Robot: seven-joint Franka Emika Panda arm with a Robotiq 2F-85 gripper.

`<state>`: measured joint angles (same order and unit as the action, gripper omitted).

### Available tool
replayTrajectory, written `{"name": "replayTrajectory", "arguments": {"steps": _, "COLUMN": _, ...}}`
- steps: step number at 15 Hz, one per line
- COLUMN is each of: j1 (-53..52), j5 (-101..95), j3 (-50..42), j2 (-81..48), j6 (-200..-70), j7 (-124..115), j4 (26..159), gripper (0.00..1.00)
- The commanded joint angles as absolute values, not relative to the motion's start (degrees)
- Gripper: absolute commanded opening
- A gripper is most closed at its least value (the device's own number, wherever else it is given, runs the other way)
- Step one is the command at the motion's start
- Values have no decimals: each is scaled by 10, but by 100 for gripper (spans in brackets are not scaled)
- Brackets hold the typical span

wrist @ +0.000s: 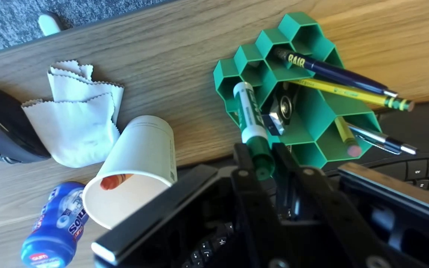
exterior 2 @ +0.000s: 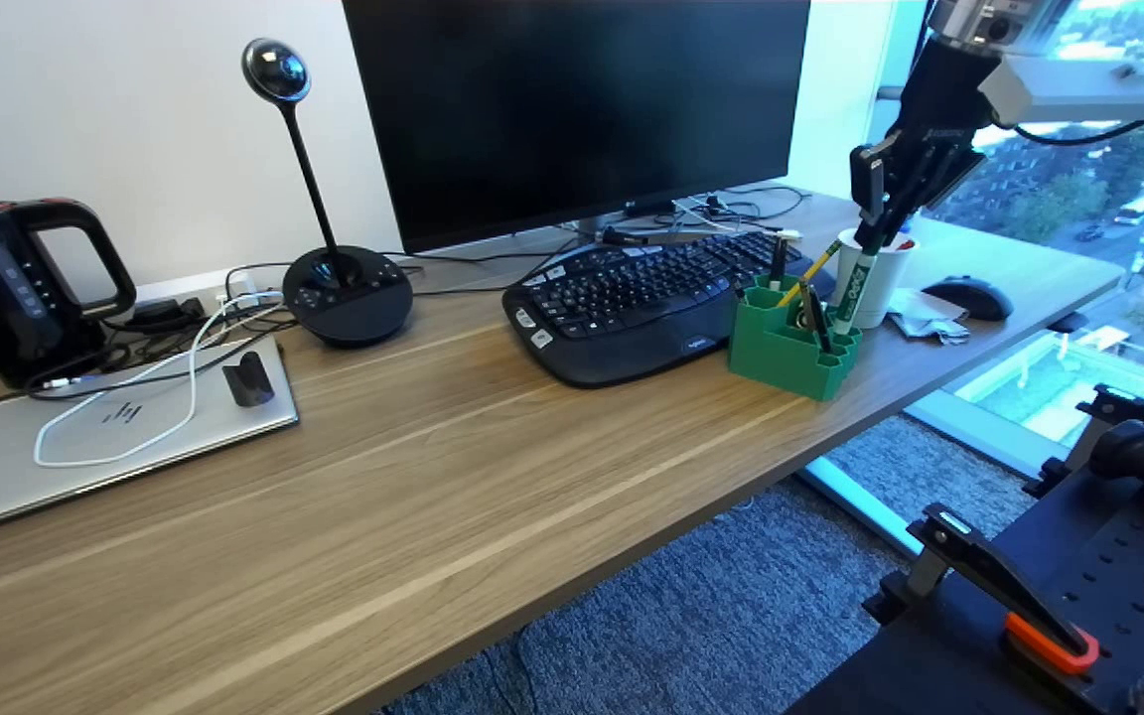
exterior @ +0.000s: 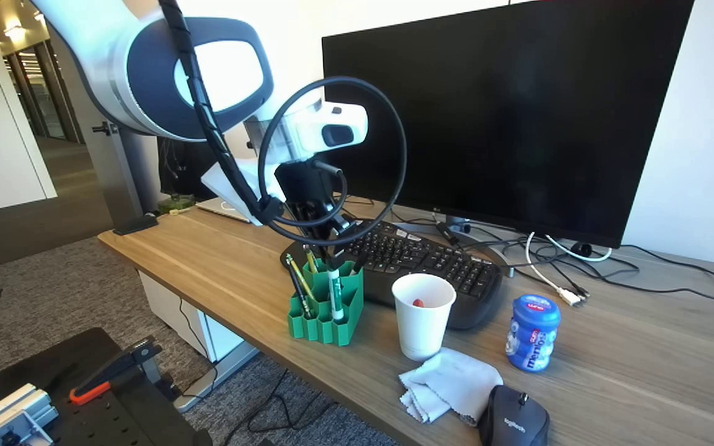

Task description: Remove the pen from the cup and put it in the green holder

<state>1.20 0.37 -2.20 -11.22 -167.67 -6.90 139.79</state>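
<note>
1 green-capped pen (wrist: pixel 250 113), and the tool (wrist: pixel 263 156) pinches it by the cap! White end down, it hangs over the corner compartment of the green holder (exterior 2: pixel 781 348); whether the tip sits inside, I cannot tell! Nearby, the cup (exterior: pixel 422 325) stands upright on the table (exterior 2: pixel 433 497), 1 red crayon (wrist: pixel 113 181) inside, blue gum bottle (exterior: pixel 533 334) beyond!

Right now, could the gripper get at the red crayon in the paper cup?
Probably not: the gripper is shut on the green Expo marker at the green holder. Emptied, it likely could: the white paper cup is open above the red crayon.
</note>
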Motion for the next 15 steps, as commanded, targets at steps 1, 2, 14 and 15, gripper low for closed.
{"name": "replayTrajectory", "arguments": {"steps": 1, "j1": 10, "j5": 6, "j3": -25, "j2": -113, "j6": -1685, "j7": -63, "j4": 1390, "gripper": 5}}
{"name": "replayTrajectory", "arguments": {"steps": 2, "j1": 10, "j5": 3, "j3": -28, "j2": -114, "j6": -1685, "j7": -65, "j4": 1389, "gripper": 5}}
{"name": "replayTrajectory", "arguments": {"steps": 14, "j1": 12, "j5": 2, "j3": -34, "j2": -103, "j6": -1680, "j7": -61, "j4": 1391, "gripper": 5}}
{"name": "replayTrajectory", "arguments": {"steps": 15, "j1": 12, "j5": 3, "j3": -34, "j2": -103, "j6": -1681, "j7": -61, "j4": 1391, "gripper": 5}}
